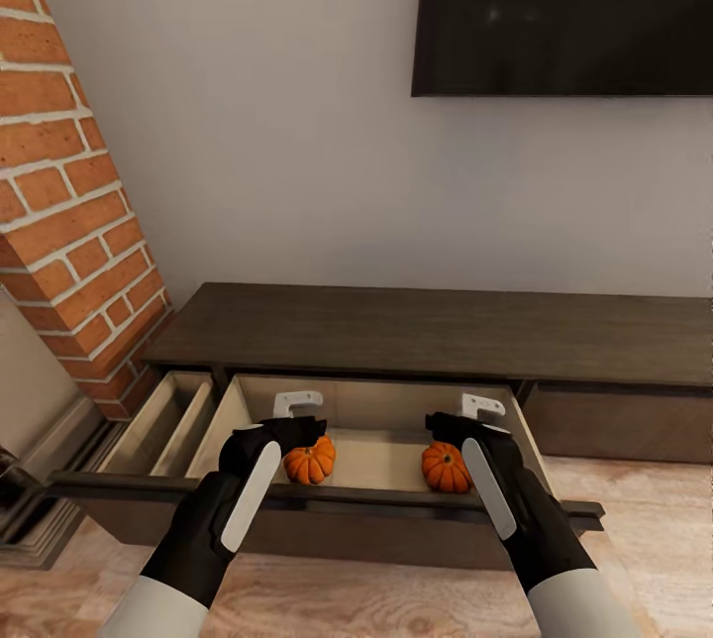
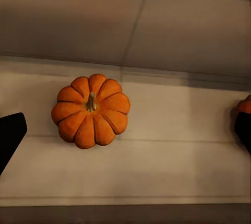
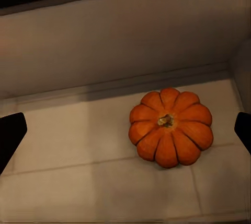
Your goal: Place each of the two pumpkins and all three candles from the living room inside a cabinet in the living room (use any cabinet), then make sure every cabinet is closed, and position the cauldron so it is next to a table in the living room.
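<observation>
The cabinet is a long low dark-brown unit against the wall. Its left drawer is pulled out and has a pale interior. Two orange pumpkins rest on the drawer floor, one at the left and one at the right. My left gripper hangs open just above the left pumpkin, holding nothing. Above the right pumpkin hovers my right gripper, also open and empty. Candles, cauldron and table are out of view.
The open drawer has narrow compartments at the left, beside a red brick column. The cabinet section at the right is closed. A dark TV hangs on the wall above. Wooden floor lies in front.
</observation>
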